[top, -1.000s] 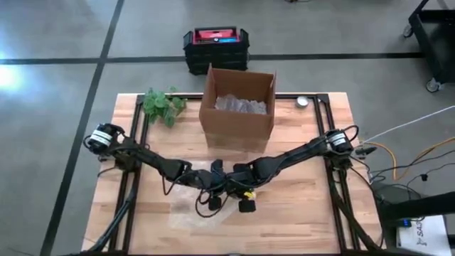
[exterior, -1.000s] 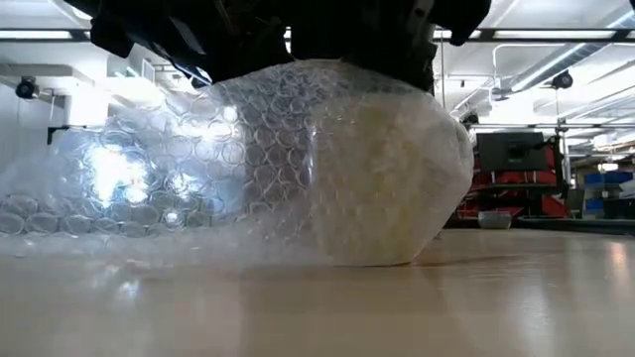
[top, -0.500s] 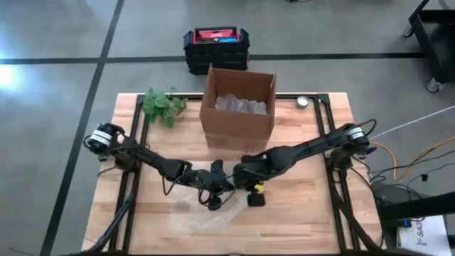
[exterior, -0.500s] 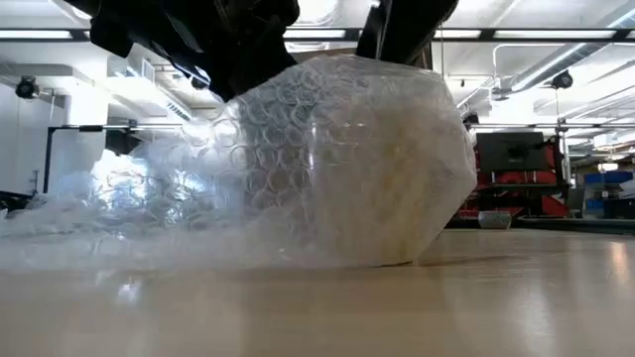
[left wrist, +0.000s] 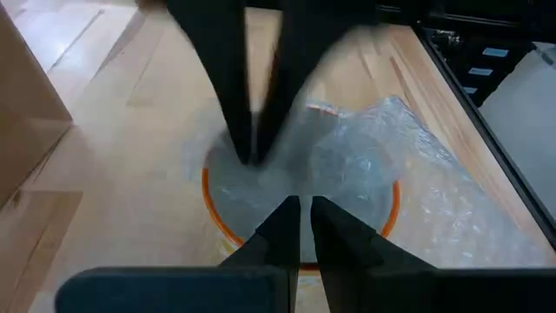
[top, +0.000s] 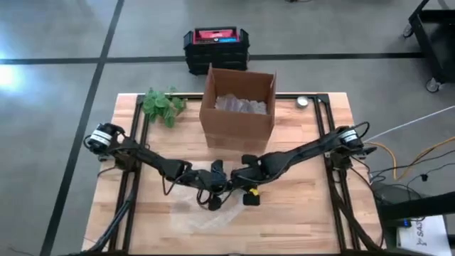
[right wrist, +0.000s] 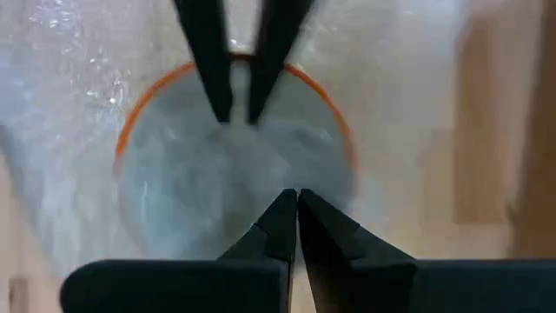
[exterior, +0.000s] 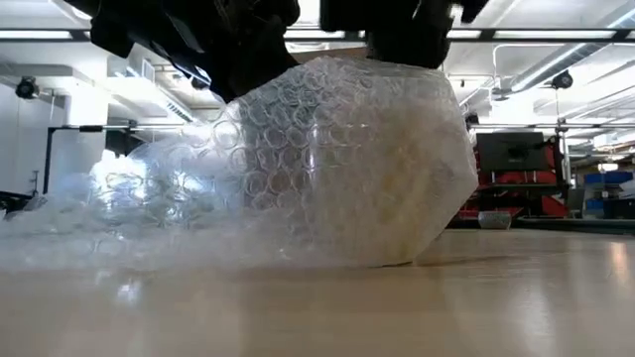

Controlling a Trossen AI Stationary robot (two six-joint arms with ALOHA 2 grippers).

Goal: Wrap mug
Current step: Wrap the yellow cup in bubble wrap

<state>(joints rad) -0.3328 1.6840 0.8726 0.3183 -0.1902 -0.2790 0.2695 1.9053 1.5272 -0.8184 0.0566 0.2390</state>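
Observation:
The mug (exterior: 397, 178) stands upright on the table's near middle, swathed in clear bubble wrap (exterior: 298, 169) whose loose end trails along the table toward its left edge (top: 188, 217). Its orange rim (right wrist: 139, 113) shows through the wrap. Both grippers point down over the mug's mouth, tip to tip. My left gripper (left wrist: 302, 209) is shut on wrap and my right gripper (right wrist: 295, 200) is shut. My left gripper comes from above, pointing down, and pinches the bubble wrap lying over the mug's mouth (left wrist: 300, 187), inside the orange rim (left wrist: 213, 204). How many layers it has cannot be told. My right gripper's shut fingertips (right wrist: 282, 209) press from above on the wrap over the mug's mouth (right wrist: 261, 174).
An open cardboard box (top: 238, 107) holding more bubble wrap stands just behind the mug. A green plant (top: 162, 105) lies at the far left, a small round object (top: 303, 102) at the far right. A black crate (top: 215, 46) sits on the floor beyond the table.
My right gripper shifted slightly toward the table's right edge, then back, staying over the mug's top. The wrap over the mug was drawn higher and now stands taller, while its loose tail toward the left sank flatter.

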